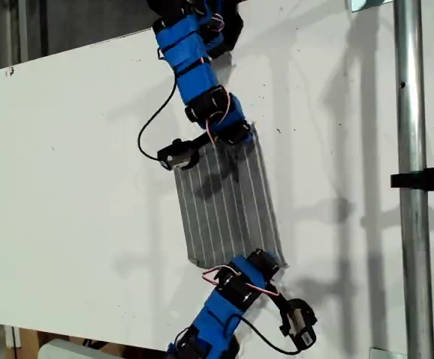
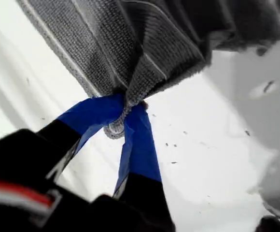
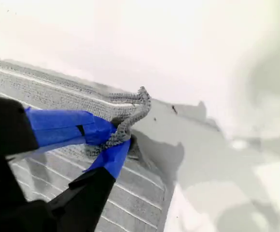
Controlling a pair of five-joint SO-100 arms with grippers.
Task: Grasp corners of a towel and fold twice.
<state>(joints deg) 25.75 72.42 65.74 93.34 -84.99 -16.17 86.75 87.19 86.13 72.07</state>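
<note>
While my first gripper [image 2: 125, 113] and my second gripper [image 3: 112, 140] each pinch a corner of the towel [image 1: 228, 206], which lies mid-table [image 1: 75, 149], a fold is in hand; next, both must carry their corners across together.

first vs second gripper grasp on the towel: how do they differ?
My first gripper pinches a thick bunched wad of the towel, and cloth hangs draped above its jaws; my second gripper pinches a thin curled corner, and the cloth beside it lies flat on the table. Both are blue-taped and shut on the towel's edge.
</note>
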